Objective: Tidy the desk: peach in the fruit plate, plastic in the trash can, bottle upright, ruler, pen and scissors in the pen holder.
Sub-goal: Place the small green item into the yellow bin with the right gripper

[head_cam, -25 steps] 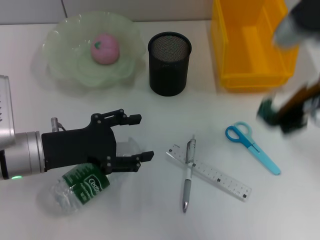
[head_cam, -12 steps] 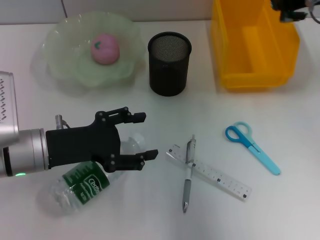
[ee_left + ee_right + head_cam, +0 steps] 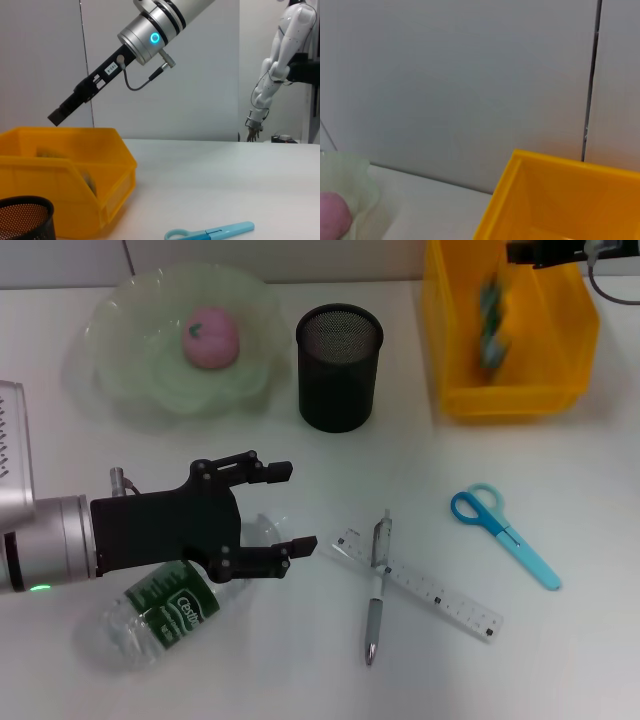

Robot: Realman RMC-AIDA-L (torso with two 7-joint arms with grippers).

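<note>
A pink peach [image 3: 210, 337] lies in the green fruit plate [image 3: 120, 375]. A clear bottle [image 3: 160, 612] with a green label lies on its side at the front left. My left gripper [image 3: 292, 508] is open just above the bottle's neck end. A piece of plastic [image 3: 488, 325] shows blurred inside the yellow trash can [image 3: 455, 380]. My right gripper [image 3: 545, 252] is above the can's far edge, barely open and empty; it also shows in the left wrist view [image 3: 56, 118]. A ruler [image 3: 430, 590], a pen [image 3: 376, 590] across it and blue scissors [image 3: 503, 533] lie on the table. The black mesh pen holder [image 3: 339, 367] stands upright.
The yellow trash can [image 3: 65, 170], the pen holder [image 3: 22, 220] and the scissors [image 3: 210, 232] show in the left wrist view. The right wrist view shows the can's rim [image 3: 545, 200], the plate's edge [image 3: 350, 180] and a wall behind.
My right gripper has carried the plastic from the table's right side up over the trash can and let it go into the can. My left gripper has shifted slightly right over the bottle.
</note>
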